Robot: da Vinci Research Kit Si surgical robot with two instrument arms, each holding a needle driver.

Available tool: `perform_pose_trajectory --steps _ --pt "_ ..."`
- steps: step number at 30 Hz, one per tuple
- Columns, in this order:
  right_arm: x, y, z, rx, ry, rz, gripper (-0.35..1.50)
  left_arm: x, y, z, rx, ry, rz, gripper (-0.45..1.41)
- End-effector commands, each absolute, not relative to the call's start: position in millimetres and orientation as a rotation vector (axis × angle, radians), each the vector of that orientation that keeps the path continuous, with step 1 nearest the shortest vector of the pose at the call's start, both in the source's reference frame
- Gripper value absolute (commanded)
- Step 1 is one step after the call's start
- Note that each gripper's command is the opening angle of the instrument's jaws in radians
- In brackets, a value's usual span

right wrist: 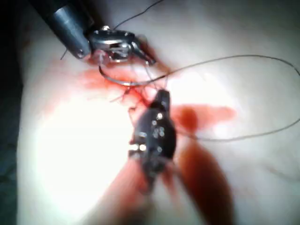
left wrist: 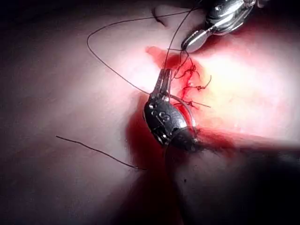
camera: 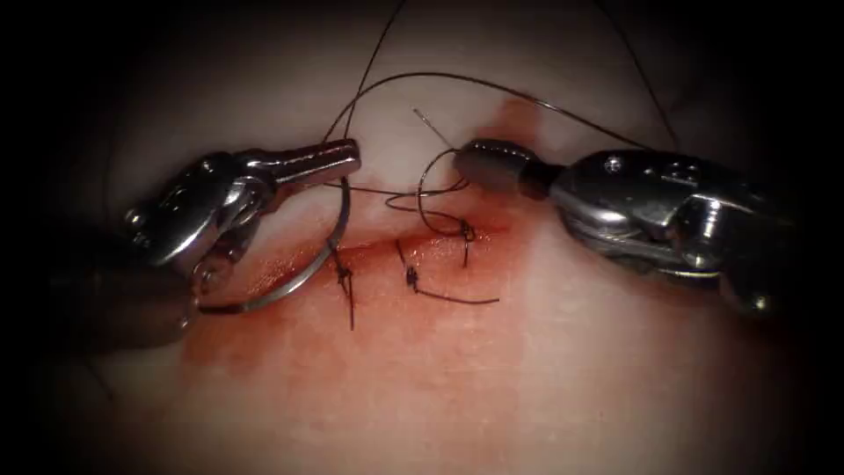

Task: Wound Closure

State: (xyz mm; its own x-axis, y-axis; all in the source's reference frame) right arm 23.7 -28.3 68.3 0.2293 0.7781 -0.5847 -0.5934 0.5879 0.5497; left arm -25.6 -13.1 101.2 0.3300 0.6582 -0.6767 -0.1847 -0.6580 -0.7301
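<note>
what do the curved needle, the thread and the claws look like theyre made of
The thin curved silver needle, lying beneath the left claw, looks like polished steel: it glints. The dark fine thread, gripped by the right claw, seems a smooth, wiry single strand holding loops. Both claws look like shiny metal, with bright highlights.

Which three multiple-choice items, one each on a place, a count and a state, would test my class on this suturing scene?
1. What holds the needle? A. the left tool B. the right tool C. nothing
2. How many knotted stitches cross the cut? A. one B. three C. six
3. The right tool has its jaws: A. wide open B. shut on thread C. shut on the needle

Key: 1 C, the needle lies free beneath the left tool; 2 B, three dark knots sit along the cut; 3 B, a thread loop runs from its closed jaws.
</note>
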Motion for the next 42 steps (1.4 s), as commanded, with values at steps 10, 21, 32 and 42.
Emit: perform_pose_trajectory --steps 10,21,32,42 --pt "22.4 -33.3 66 0.29 0.966 0.903 -0.35 -26.8 -7.8 101 -1.814 -0.418 1.404 -0.45" --pt "21.9 -38.4 65 0.373 0.975 0.814 -0.35 -30.7 -3.9 104 -1.795 -0.421 1.458 -0.45" --pt "21.4 -42.3 63 0.416 0.961 0.757 -0.35 -32.8 -0.1 106 -1.732 -0.347 1.583 -0.45" --pt "20.1 -46.0 64 0.408 0.942 0.713 -0.35 -34.4 1.5 106 -1.699 -0.166 1.795 -0.45"
